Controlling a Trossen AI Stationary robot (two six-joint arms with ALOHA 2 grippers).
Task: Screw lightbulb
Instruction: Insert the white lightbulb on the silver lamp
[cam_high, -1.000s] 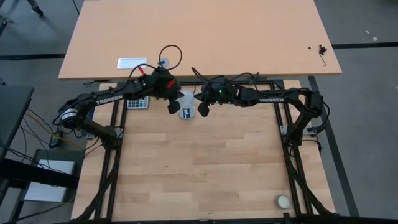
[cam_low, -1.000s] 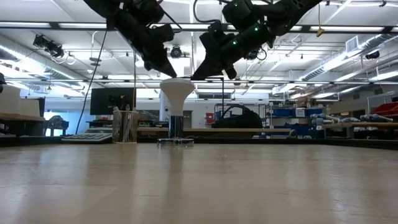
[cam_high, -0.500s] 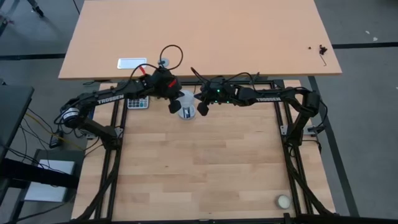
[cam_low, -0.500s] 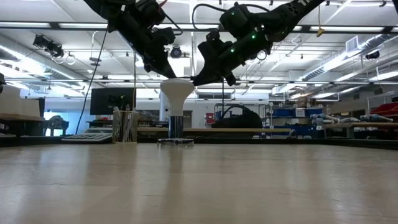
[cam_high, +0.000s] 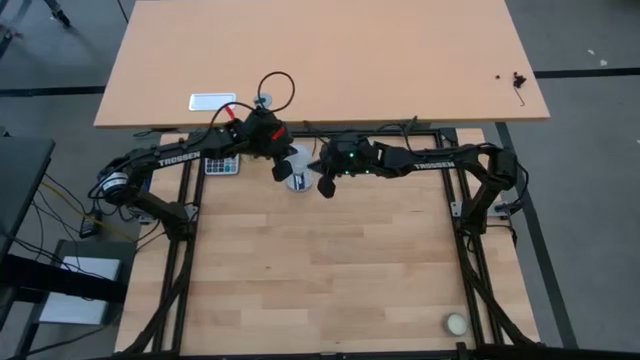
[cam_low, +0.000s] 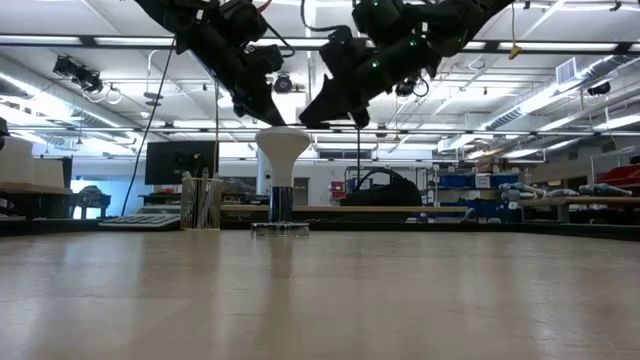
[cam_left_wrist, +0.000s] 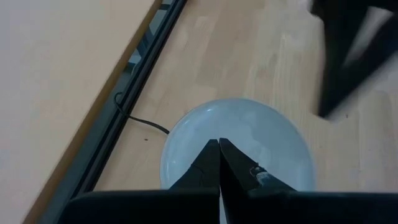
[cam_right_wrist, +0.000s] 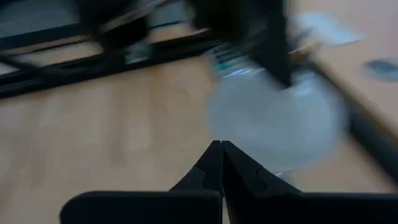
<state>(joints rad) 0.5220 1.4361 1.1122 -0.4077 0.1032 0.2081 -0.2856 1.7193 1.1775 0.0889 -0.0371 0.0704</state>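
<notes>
Looking down from the high view first: both arms meet at the far edge of my worktable (cam_high: 330, 270), near the back rail. The lightbulb (cam_high: 298, 178) sits between them, only its edges hidden by the arms. The left gripper (cam_high: 283, 170) is on its left side, the right gripper (cam_high: 326, 184) just off its right side. A calculator (cam_high: 221, 166) lies near the left arm, and a small round flat-topped thing is way off in the near right corner, no issue. A bigger desk (cam_high: 320, 60) butts up behind, so there's not much room going further back; lots of open wood toward me.

Low view: the bulb (cam_low: 282, 150) stands upright, globe on top, its dark base down in the socket disc (cam_low: 281, 228) on the tabletop. So it's seated at least; can't tell how many turns are in, so I'd call it mid-task, tightening probably left. The L gripper (cam_low: 265, 113) tips hover at the globe's top left, the R gripper (cam_low: 309, 115) is at its top right, apart from the glass as far as I can see. A pen cup (cam_low: 201, 203) stands in the background to the left.

Left wrist view: fingers (cam_left_wrist: 205, 163) pressed together, nothing between them, pointing down over the white globe (cam_left_wrist: 249, 140). The other arm is a dark blur at the side.

Right wrist view: fingers (cam_right_wrist: 231, 163) also pressed together and empty, the bulb (cam_right_wrist: 273, 121) ahead but blurred, so the gap to it is hard to judge.
</notes>
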